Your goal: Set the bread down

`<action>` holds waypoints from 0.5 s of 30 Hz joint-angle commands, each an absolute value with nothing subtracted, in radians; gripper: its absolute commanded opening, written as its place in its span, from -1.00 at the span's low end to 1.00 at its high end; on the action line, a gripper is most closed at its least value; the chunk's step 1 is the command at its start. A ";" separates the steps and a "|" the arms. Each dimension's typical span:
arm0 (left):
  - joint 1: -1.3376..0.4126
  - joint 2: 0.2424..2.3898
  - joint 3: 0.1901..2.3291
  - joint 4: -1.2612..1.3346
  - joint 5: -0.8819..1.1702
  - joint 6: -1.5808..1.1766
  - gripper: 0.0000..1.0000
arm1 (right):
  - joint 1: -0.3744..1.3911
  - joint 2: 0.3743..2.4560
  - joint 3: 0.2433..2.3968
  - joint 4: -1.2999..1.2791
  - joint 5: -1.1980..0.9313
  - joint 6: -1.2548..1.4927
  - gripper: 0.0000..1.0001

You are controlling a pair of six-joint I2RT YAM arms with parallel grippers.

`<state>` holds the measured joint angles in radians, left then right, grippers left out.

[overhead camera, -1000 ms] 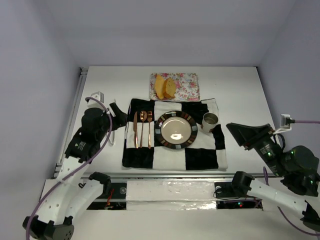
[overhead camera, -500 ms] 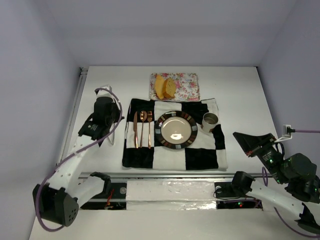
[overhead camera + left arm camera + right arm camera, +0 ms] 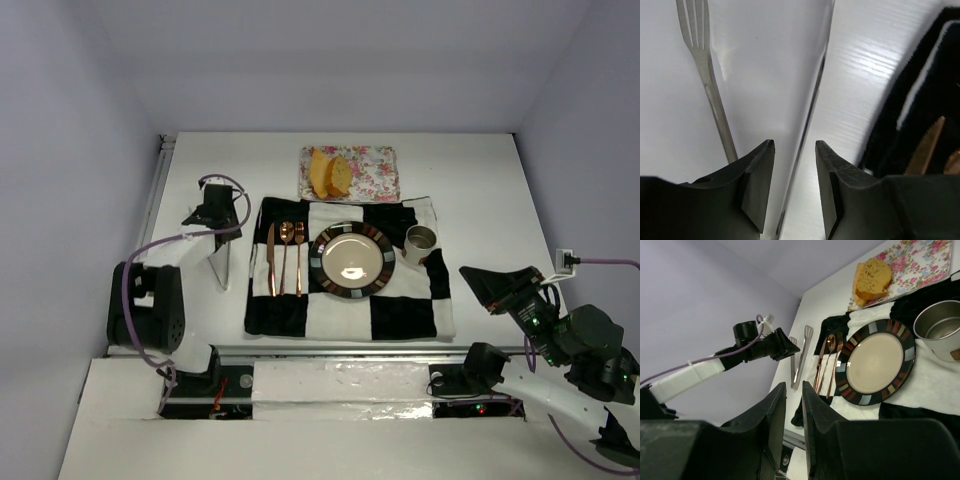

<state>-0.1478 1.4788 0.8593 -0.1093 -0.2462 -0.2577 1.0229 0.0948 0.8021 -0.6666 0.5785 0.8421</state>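
Two golden toasted bread slices (image 3: 330,173) lean together on a floral tray (image 3: 377,172) at the far middle of the table; they also show in the right wrist view (image 3: 872,277). The round plate (image 3: 352,260) with a dark patterned rim sits bare on the checkered mat. My left gripper (image 3: 212,215) is open, low over the metal tongs (image 3: 705,65) left of the mat, with one tong arm running between its jaws. My right gripper (image 3: 478,282) is shut and empty, raised at the near right, far from the bread.
A black-and-white checkered mat (image 3: 400,315) holds the plate, a copper knife, fork and spoon (image 3: 285,258) and a steel cup (image 3: 420,241). The tongs (image 3: 222,262) lie on the white table beside the mat's left edge. Walls enclose the table.
My left arm has stretched out and dropped low, carrying its gripper farther back over the tongs. My right arm has drawn back a little toward the near edge.
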 commanded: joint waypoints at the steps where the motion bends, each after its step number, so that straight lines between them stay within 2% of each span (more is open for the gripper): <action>1: -0.127 1.531 0.923 -0.022 -0.268 -0.206 -0.28 | 1.031 0.123 0.801 -0.652 0.575 0.845 -0.49; 10: -0.127 1.752 1.032 0.018 -0.276 -0.143 -0.31 | 1.031 0.163 0.761 -0.624 0.539 0.859 -0.48; 13: -0.127 1.802 1.069 0.018 -0.282 -0.138 -0.38 | 1.031 0.192 0.744 -0.606 0.517 0.862 -0.47; 15: -0.127 1.836 1.089 0.018 -0.287 -0.137 -0.55 | 1.031 0.216 0.738 -0.591 0.511 0.864 -0.45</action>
